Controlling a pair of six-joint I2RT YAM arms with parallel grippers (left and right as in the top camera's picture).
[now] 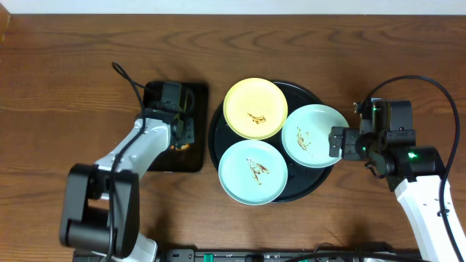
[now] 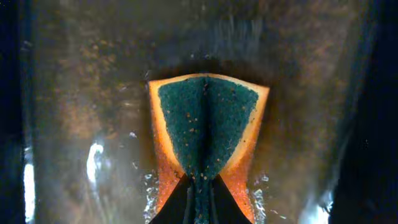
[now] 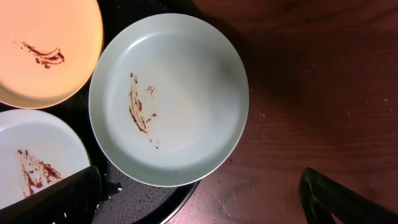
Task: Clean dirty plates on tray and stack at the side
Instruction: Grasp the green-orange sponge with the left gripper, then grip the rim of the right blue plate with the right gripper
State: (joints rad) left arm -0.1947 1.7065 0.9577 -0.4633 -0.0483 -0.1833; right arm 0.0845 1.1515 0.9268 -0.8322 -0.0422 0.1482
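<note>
Three smeared plates lie on the round black tray (image 1: 298,182): a pale yellow plate (image 1: 254,108) at the back, a mint-blue plate (image 1: 314,135) on the right, overhanging the rim, and a second mint-blue plate (image 1: 253,172) in front. My left gripper (image 1: 179,132) is over the rectangular tray, shut on an orange sponge with a green scouring face (image 2: 205,124), which is folded between the fingers (image 2: 199,190). My right gripper (image 1: 337,143) is open and empty by the right plate's outer edge (image 3: 168,99); its fingers (image 3: 199,202) straddle the tray rim (image 3: 143,199) and bare wood.
The smaller rectangular black tray (image 1: 195,98) stands left of the round tray and looks wet in the left wrist view (image 2: 93,124). Bare dark wood tabletop (image 1: 65,80) extends left, behind and to the right (image 3: 323,93). Cables trail from both arms.
</note>
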